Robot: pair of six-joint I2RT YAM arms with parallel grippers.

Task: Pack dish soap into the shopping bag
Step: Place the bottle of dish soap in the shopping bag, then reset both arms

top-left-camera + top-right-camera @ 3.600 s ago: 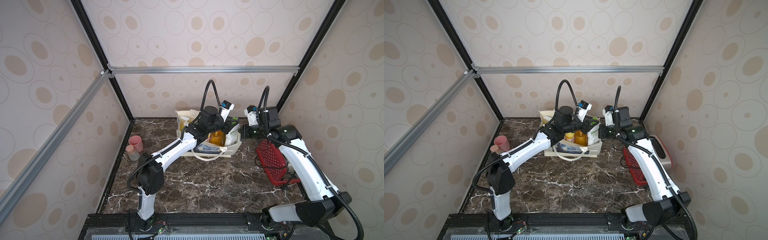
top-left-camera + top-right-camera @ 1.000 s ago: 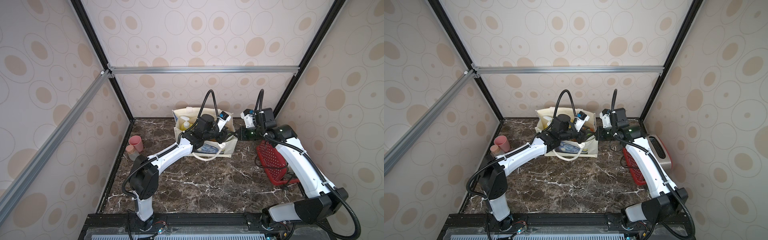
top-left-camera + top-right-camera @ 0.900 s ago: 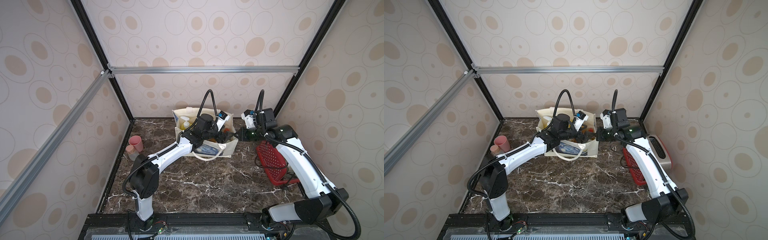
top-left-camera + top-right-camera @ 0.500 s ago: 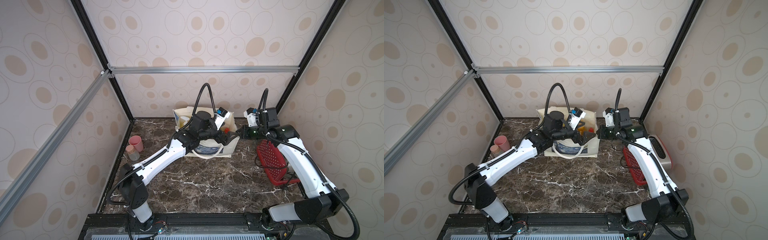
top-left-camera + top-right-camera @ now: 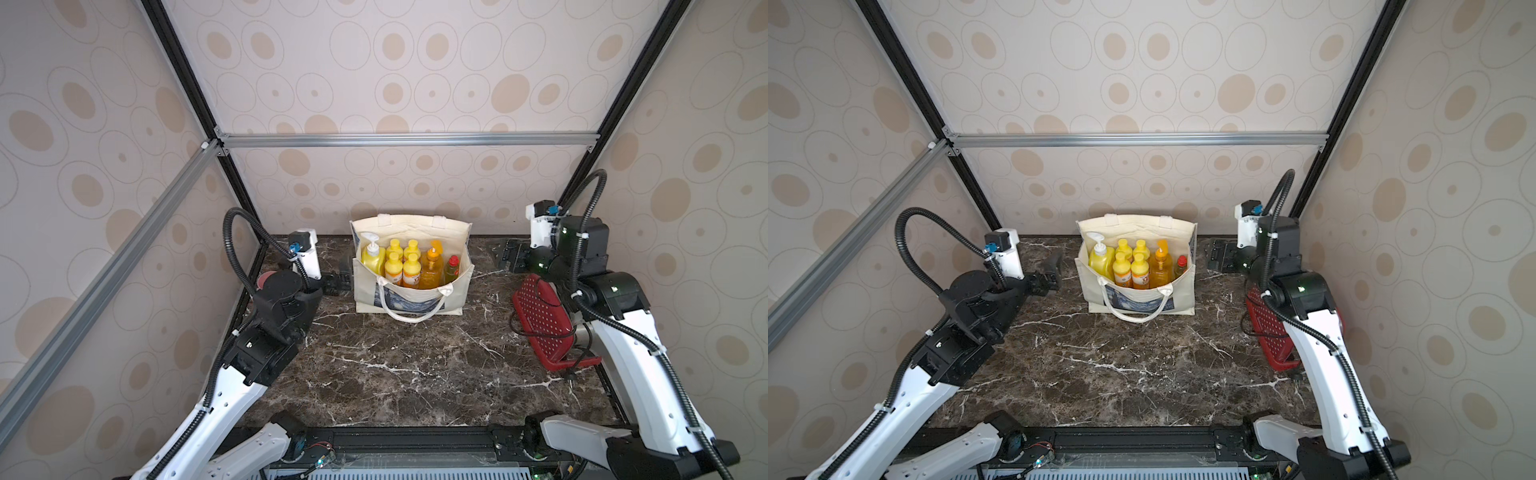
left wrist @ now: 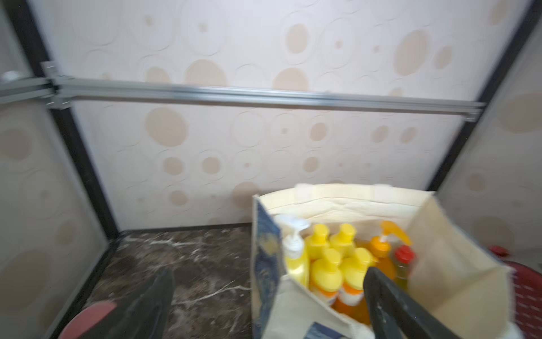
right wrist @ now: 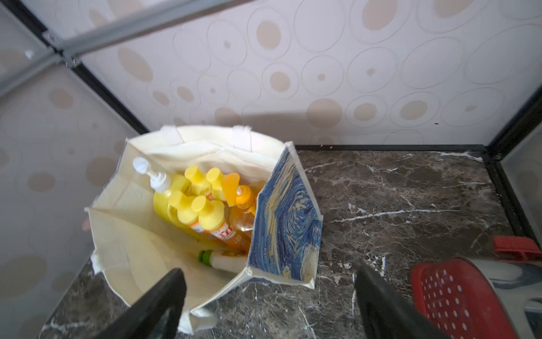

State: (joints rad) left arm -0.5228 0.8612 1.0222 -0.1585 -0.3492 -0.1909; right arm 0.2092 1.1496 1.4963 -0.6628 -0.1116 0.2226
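The shopping bag [image 5: 455,291] [image 5: 1183,297] stands upright at the back middle of the marble table, mouth open. Inside stand the dish soap bottles: a yellow white-pump one [image 5: 372,258], several small orange yellow-capped ones [image 5: 393,271], a clear orange pump [image 5: 431,268] and a red-capped one [image 5: 452,268]. A white green-capped bottle [image 7: 223,259] lies on the bag's floor. My left gripper [image 5: 341,276] [image 6: 269,274] hangs open just left of the bag. To the bag's right, well apart from it, my right gripper [image 5: 509,257] [image 7: 269,273] is open. Neither holds anything.
A red and silver toaster [image 5: 540,324] [image 7: 457,296] lies on its side at the table's right edge, under the right arm. A pink cup [image 6: 91,320] sits at the left wall, mostly hidden behind the left arm. Enclosure walls close in the table on three sides.
The left arm has pulled back from over the bag to its left side. The right gripper has opened and drawn away to the right. The bag's mouth now shows unobstructed.
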